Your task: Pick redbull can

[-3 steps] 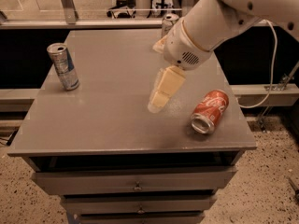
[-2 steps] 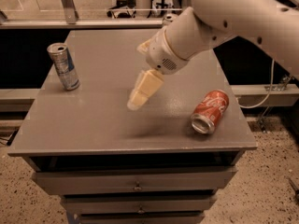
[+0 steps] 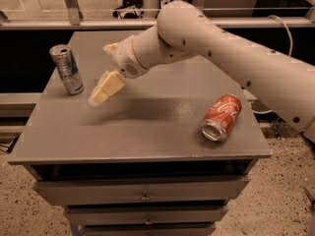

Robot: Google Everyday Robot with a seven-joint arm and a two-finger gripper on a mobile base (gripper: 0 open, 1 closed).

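While a grey cabinet [image 3: 147, 127] fills the lower view, a white arm [image 3: 236, 53] reaches across its top from the right. A red cola can [image 3: 222, 117] lies on its side near the right edge. The redbull can [image 3: 67, 70] stands upright at the back left. The gripper [image 3: 106, 88] hovers just right of it, apart; it is wide open.

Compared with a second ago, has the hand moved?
Yes. The hand has swung left over the table, away from the lying Coca-Cola can and toward the upright redbull can.
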